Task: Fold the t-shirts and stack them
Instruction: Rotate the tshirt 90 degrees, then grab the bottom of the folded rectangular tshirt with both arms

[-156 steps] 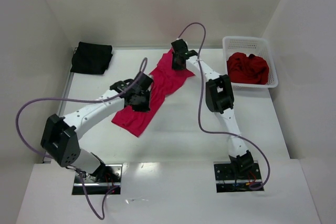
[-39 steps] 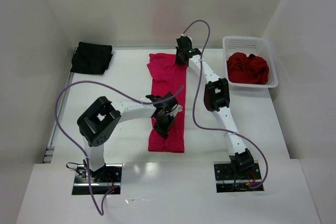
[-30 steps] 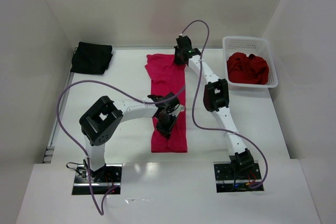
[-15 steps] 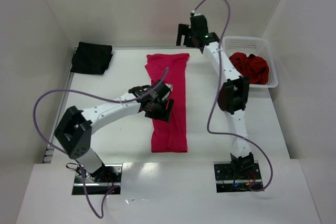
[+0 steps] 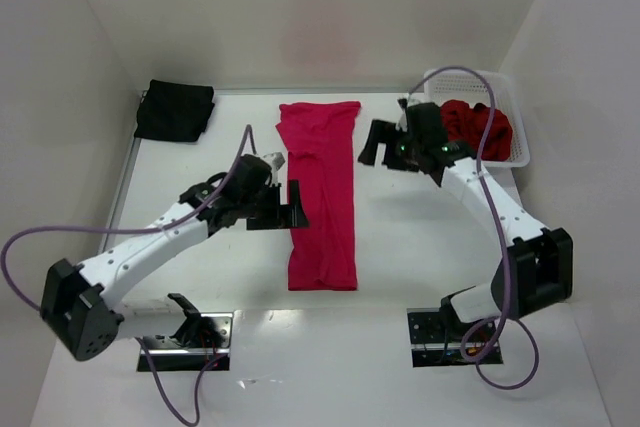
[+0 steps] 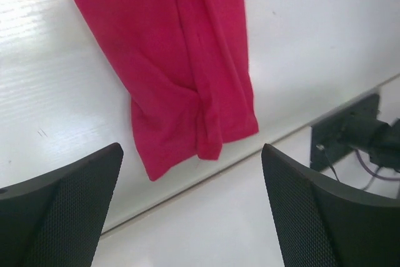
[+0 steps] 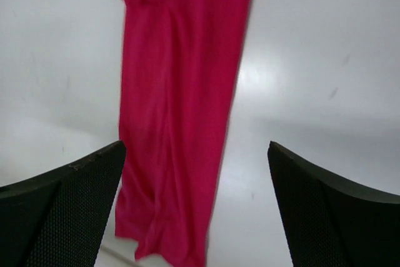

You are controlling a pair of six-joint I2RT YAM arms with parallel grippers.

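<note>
White bench (image 5: pixel 400 247) carries a crimson-pink t-shirt (image 5: pixel 322 197) folded into a long narrow strip, running from the middle of the far edge towards the near edge. A white lattice basket (image 5: pixel 520 137) sits in the far right corner, with darker red t-shirts (image 5: pixel 490 132) bunched inside. A black t-shirt (image 5: pixel 175 109) lies folded in the far left corner. The left fingers (image 6: pixel 56 217) are spread wide and empty, just beside the strip's left edge. The right fingers (image 7: pixel 331 217), likewise spread and holding nothing, hover between the strip and the basket.
</note>
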